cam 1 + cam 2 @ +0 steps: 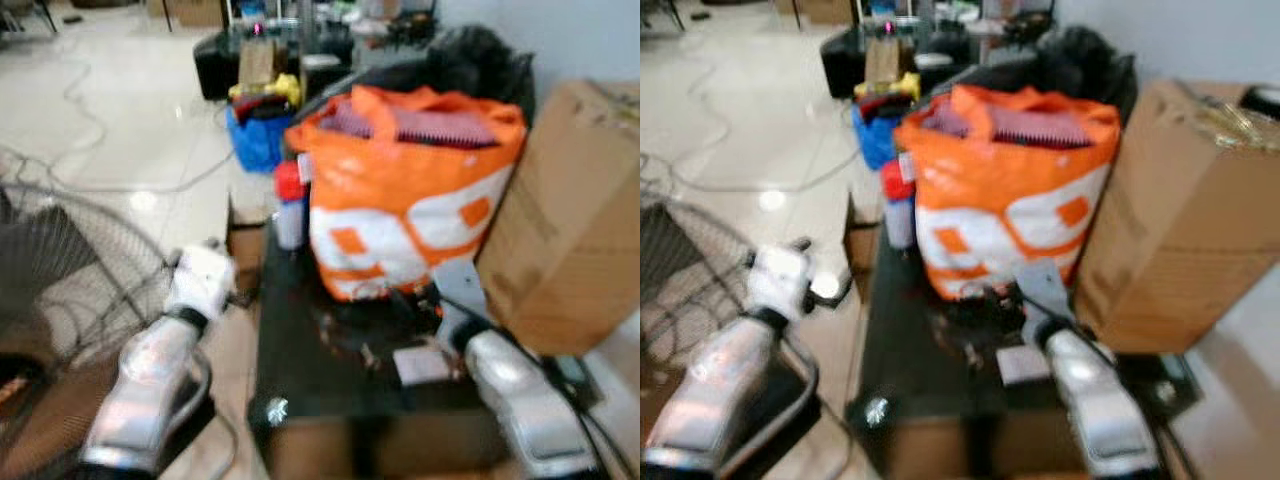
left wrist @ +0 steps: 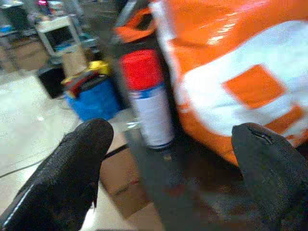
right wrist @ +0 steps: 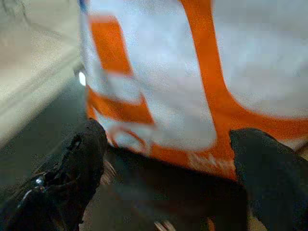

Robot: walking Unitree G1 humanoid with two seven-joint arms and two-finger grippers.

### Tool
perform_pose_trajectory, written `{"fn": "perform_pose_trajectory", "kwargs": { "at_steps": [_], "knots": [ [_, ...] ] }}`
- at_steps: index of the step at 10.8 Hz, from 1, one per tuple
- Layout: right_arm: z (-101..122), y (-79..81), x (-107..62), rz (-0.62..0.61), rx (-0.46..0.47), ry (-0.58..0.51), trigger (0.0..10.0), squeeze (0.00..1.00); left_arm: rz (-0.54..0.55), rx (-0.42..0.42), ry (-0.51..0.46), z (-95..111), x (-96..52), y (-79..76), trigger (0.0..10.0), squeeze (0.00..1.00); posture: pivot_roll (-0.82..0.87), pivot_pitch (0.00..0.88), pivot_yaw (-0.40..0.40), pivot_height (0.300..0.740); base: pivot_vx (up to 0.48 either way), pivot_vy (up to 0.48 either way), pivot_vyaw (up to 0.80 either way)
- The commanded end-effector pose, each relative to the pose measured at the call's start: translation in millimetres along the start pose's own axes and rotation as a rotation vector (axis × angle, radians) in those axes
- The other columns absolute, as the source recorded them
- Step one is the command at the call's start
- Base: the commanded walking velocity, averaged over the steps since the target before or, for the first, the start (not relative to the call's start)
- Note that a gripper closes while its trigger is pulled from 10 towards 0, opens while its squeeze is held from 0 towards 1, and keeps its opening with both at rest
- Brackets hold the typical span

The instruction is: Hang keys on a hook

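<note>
Right wrist view is showing the right tool [image 3: 163, 178] reaching wide open and empty toward the orange bag [image 1: 410, 200] mid-tabletop [image 1: 290, 370]. Keys seem to be lying there, blurred. Left tool [image 2: 173, 163], open, is hovering off the tabletop's left edge. Next: closing on keys.

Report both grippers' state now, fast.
Left gripper: open, holding nothing, facing the red-capped spray can.
Right gripper: open, holding nothing, close to the orange bag.
</note>
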State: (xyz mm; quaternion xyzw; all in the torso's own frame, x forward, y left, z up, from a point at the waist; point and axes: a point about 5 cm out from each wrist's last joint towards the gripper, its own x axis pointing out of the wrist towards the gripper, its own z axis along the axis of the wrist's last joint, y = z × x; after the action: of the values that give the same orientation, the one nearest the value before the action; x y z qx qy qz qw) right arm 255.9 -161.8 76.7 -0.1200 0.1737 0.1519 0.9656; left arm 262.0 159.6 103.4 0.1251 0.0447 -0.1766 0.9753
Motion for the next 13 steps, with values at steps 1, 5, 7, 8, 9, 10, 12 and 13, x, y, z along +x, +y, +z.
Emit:
{"fn": "perform_pose_trajectory", "kwargs": {
  "at_steps": [1,5,7,8,9,10,12,13],
  "knots": [
    [7,5.8,4.9,0.045,-0.009,-0.025,10.0,1.0,0.025,0.035,0.001,2,-3.2,9.0,10.0,0.0,-0.06,0.0,-0.002,0.74,0.304,0.0,0.0],
    [-39,31.3,23.3,0.265,-0.059,0.234,10.0,1.0,-0.266,0.113,0.178,-27,-16.8,-2.3,10.0,0.0,-0.05,0.0,-0.03,0.74,0.0,0.0,0.0],
    [-58,40.6,26.4,0.341,-0.068,0.339,10.0,0.0,-0.457,0.125,0.256,-38,-22.9,-14.1,10.0,0.0,-0.05,0.0,-0.052,0.74,0.0,0.0,0.0],
    [-64,42.7,26.5,0.356,-0.08,0.374,10.0,0.0,-0.494,0.129,0.267,-41,-21.7,-19.5,10.0,0.0,-0.06,0.0,-0.061,0.74,0.0,0.0,0.0],
    [-71,44.0,25.6,0.371,-0.101,0.416,10.0,0.0,-0.549,0.132,0.293,-46,-20.4,-27.0,10.0,0.0,-0.07,0.0,-0.067,0.74,0.0,0.0,0.0],
    [-75,41.5,25.1,0.351,-0.088,0.437,10.0,0.0,-0.59,0.127,0.313,-50,-21.9,-32.6,10.0,0.0,-0.08,0.0,-0.072,0.74,0.0,0.0,0.0],
    [-81,35.2,24.4,0.294,-0.034,0.472,2.6,0.0,-0.603,0.12,0.307,-49,-21.4,-36.4,10.0,0.0,-0.1,0.0,-0.073,0.74,0.0,0.0,0.0],
    [-82,33.9,25.2,0.276,0.005,0.466,0.0,0.0,-0.61,0.119,0.298,-49,-19.9,-38.4,10.0,0.0,-0.1,0.0,-0.07,0.74,0.0,0.0,0.0]
  ]
}}
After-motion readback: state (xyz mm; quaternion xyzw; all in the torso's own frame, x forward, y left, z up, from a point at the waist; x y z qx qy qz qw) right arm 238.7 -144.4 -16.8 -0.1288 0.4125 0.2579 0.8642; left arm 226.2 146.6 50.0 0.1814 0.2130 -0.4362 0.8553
